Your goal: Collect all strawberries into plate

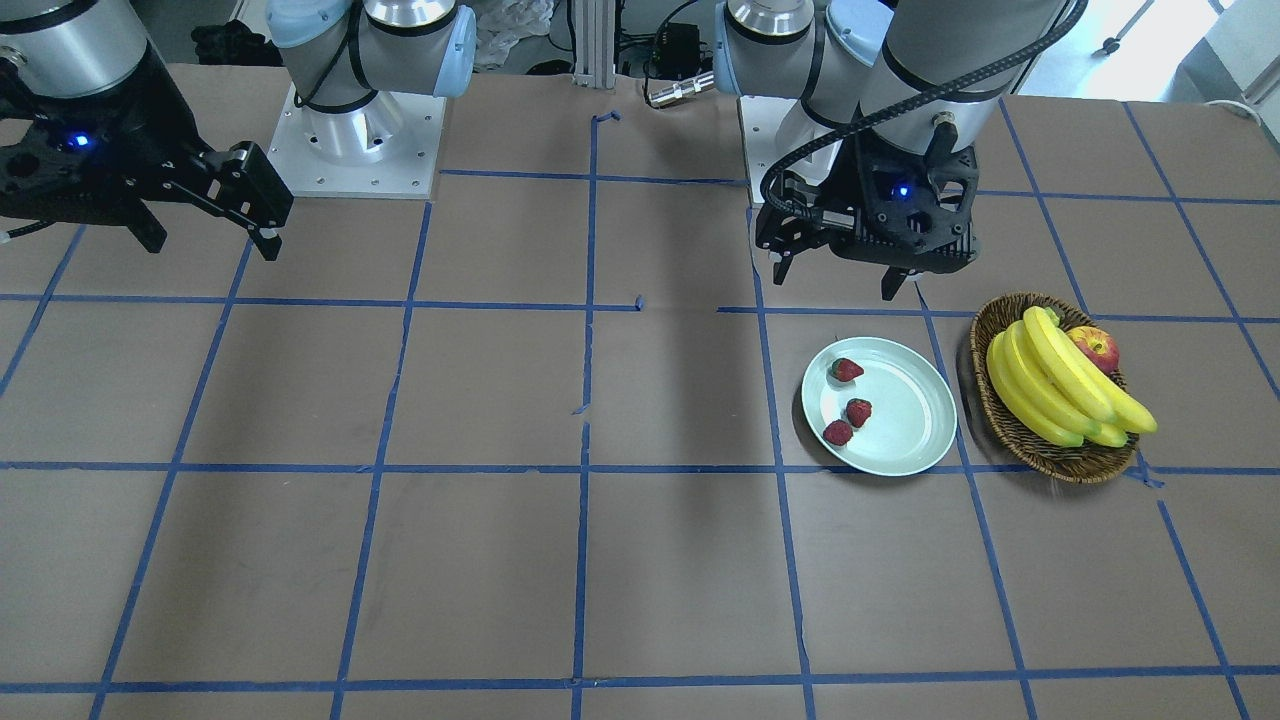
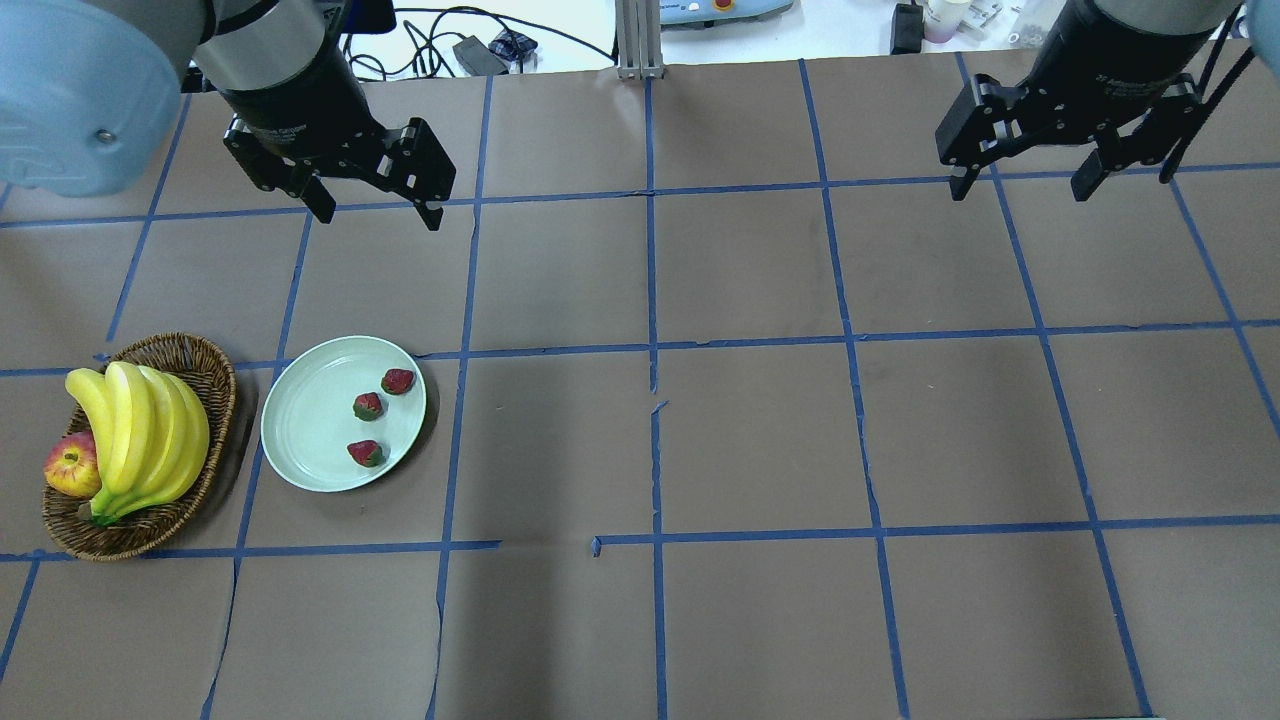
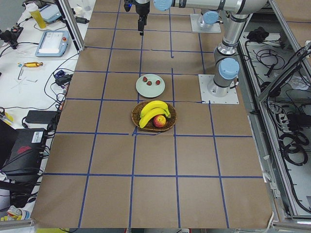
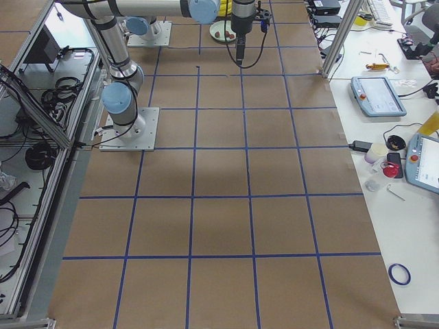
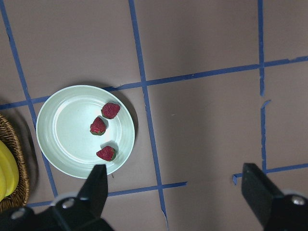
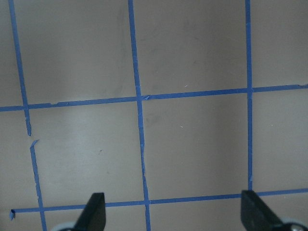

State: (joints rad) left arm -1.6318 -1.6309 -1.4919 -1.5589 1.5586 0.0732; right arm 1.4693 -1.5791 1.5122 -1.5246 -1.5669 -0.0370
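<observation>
Three small red strawberries [image 2: 398, 381] [image 2: 368, 406] [image 2: 365, 453] lie on the pale mint-green plate [image 2: 310, 420], on its side away from the basket. They show in the front view [image 1: 846, 370] [image 1: 858, 411] [image 1: 838, 432] on the plate [image 1: 905, 420] and in the left wrist view [image 5: 110, 110] on the plate [image 5: 67, 130]. My left gripper [image 2: 378, 212] [image 1: 845, 278] hangs open and empty above the table behind the plate. My right gripper [image 2: 1020, 188] [image 1: 205, 238] is open and empty, high over the far right of the table.
A brown wicker basket [image 2: 205, 365] with a bunch of bananas [image 2: 140, 430] and a red-yellow apple [image 2: 72, 466] stands just left of the plate. The table is brown paper with a blue tape grid. The arm bases [image 1: 350, 140] stand at the robot's edge.
</observation>
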